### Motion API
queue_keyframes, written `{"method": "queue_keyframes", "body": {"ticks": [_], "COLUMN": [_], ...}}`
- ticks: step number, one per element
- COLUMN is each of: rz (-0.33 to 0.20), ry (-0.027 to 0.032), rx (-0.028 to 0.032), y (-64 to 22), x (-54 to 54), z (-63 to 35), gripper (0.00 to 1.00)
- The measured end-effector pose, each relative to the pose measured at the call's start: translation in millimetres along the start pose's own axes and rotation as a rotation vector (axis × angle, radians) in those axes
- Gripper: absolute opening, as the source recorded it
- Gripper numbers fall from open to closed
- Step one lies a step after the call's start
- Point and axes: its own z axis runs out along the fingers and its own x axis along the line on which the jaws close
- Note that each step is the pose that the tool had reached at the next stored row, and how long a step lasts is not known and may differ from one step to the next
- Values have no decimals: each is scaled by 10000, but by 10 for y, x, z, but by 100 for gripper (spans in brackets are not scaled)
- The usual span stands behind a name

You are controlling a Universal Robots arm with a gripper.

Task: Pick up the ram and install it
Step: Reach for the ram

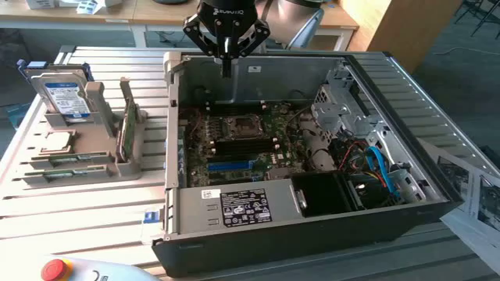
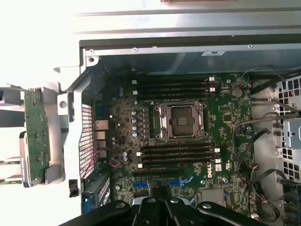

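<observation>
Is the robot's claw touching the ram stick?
Apart. The exterior view shows the gripper above the computer case, with the ram far off in the gray holder.

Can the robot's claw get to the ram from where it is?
Probably yes. The ram lies uncovered in the grey holder beside the computer case, open from above. The gripper hangs shut above the case, higher than the wall and upright green card between them.
</observation>
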Motion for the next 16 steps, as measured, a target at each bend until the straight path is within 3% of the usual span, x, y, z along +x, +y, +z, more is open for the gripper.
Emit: {"method": "queue_keyframes", "body": {"ticks": [16], "rz": [2], "ry": [0], "rx": [1], "y": [0], "x": [8], "z": [0], "gripper": [10]}}
